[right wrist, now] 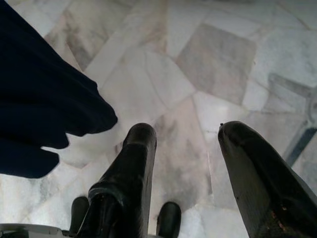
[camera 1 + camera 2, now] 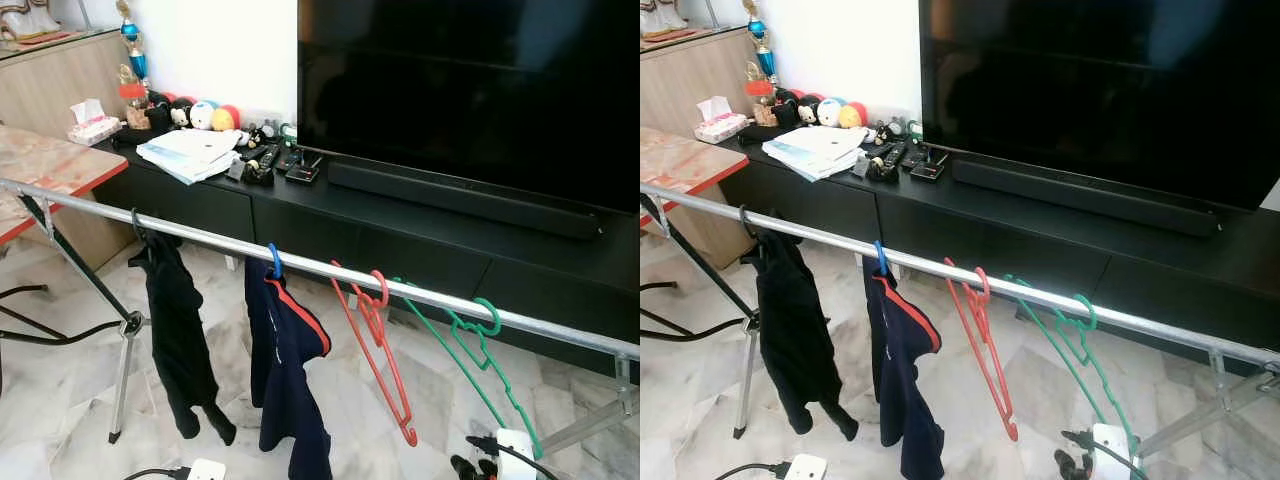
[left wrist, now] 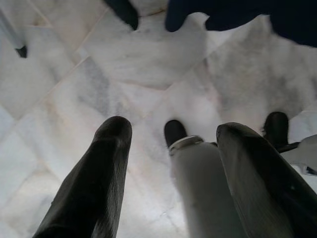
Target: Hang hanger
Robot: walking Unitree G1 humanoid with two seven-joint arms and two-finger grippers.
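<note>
A silver rail (image 2: 420, 296) of a drying rack runs across the room from left to right. On it hang a red hanger (image 2: 375, 345) and a green hanger (image 2: 480, 365), both bare. Left of them a blue hanger (image 2: 275, 262) carries a navy shirt (image 2: 285, 370), and a black garment (image 2: 178, 340) hangs further left. My left gripper (image 3: 171, 136) hangs low over the marble floor, open and empty. My right gripper (image 1: 185, 134) also points at the floor, open and empty, beside a dark cloth (image 1: 39, 109).
A black TV console (image 2: 420, 230) with a large TV (image 2: 470, 90), papers and toys stands behind the rail. A red-edged table (image 2: 40, 165) is at the left. White parts and cables of my own arms show above the floor.
</note>
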